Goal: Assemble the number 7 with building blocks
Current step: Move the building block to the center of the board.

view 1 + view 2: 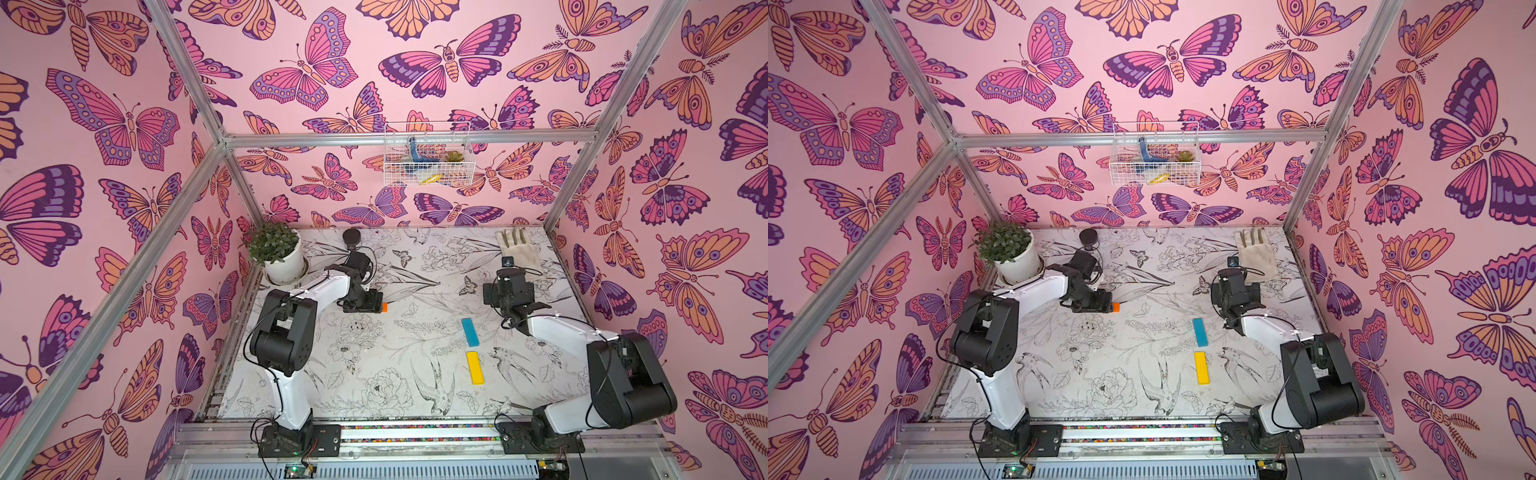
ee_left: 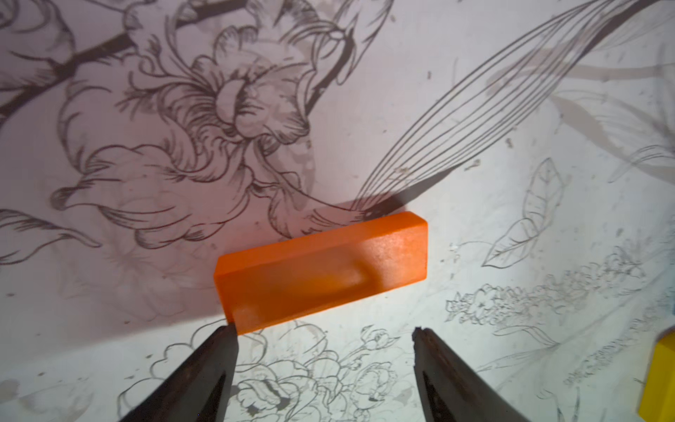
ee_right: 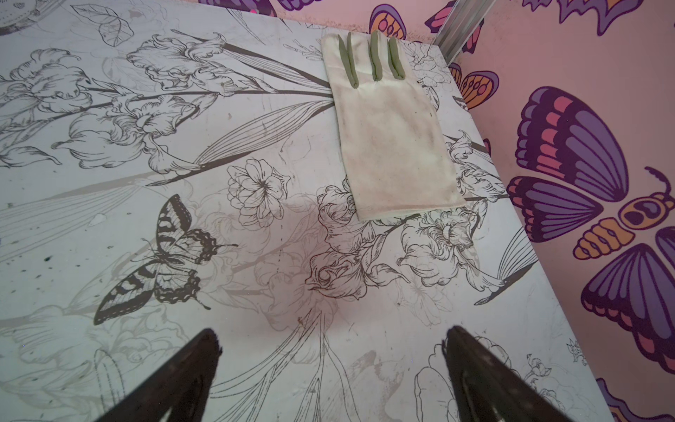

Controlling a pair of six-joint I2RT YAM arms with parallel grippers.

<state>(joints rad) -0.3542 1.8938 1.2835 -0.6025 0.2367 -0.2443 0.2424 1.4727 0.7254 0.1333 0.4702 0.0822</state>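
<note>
orange bar | light blue bar | yellow bar | floral-print table | pink butterfly walls

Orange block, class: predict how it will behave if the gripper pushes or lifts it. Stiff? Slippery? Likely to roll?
The orange block looks rigid: its edges are straight, so it probably won't bend. Its flat faces suggest it would slide rather than roll. Its smooth, faintly shiny face may slip in a light pinch.

White-and-black left arm stretched forward and low, its black two-finger left gripper spread wide, empty; white-and-black right arm sat folded, elbow high, black right gripper spread, empty.
</note>
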